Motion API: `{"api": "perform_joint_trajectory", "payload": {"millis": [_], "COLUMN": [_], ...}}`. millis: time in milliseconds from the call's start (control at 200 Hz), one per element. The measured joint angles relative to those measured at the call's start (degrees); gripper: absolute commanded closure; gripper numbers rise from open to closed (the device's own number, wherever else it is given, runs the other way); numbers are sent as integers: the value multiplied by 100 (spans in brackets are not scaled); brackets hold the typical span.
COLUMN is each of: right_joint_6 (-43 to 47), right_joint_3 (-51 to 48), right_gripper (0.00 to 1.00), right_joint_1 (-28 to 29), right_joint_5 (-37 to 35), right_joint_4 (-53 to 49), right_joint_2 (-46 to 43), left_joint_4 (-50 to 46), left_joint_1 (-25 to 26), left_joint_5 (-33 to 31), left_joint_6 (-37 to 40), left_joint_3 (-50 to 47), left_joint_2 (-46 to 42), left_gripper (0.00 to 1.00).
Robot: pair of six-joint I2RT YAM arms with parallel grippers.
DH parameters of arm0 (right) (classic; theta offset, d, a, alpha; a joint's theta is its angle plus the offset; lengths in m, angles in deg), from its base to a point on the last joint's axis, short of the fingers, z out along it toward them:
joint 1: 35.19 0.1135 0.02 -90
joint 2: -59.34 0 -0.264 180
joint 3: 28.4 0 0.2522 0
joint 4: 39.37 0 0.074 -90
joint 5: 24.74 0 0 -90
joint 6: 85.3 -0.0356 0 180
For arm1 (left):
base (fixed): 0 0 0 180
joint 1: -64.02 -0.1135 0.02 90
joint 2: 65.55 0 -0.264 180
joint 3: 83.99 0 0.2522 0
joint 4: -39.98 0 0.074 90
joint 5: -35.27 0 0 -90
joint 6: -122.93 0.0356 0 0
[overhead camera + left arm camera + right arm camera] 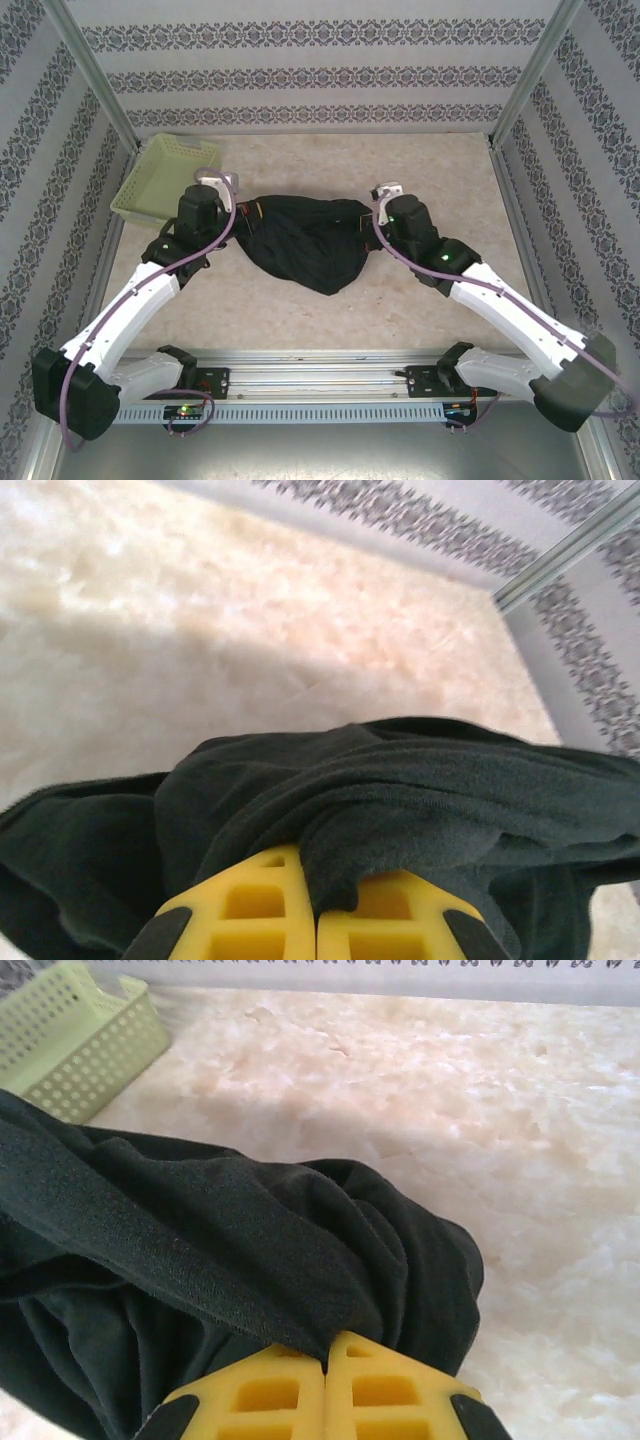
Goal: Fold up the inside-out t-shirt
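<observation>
The t-shirt (305,245) is held up off the table, stretched black between the two grippers, just to the right of the basket (165,175). No fold is made yet, so I judge that nearly all the work is left. The left gripper (315,872) and the right gripper (327,1358) each have their jaws clenched on its cloth.
</observation>
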Motion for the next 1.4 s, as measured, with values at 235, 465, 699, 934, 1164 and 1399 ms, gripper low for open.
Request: {"api": "perform_joint_trajectory", "payload": {"millis": [235,465,699,934,1164,1399], "right_joint_6": [-584,-914,-1047,-1106,-1115,-1126], "right_joint_3": [-887,-946,-918,-743,-643,-686], "right_gripper": [100,100,100,100,100,100], "right_joint_1": [-573,-450,-234,-170,-170,-173], "right_joint_5": [844,1233,1351,1394,1440,1403], "right_joint_4": [308,605,793,745,699,654], "right_joint_2": [181,463,343,-17,-212,-273], "left_joint_4": [-647,-1473,-1351,-1086,-756,-498], "left_joint_1": [22,1309,2168,2170,1941,1722], "left_joint_5": [-57,-1224,-1320,-1202,-1043,-1182], "left_joint_6": [177,363,420,485,522,437], "left_joint_3": [793,907,920,898,903,903], "left_joint_2": [1615,1729,1915,2787,3246,3333], "left_gripper": [44,20,22,28,53,79]}}
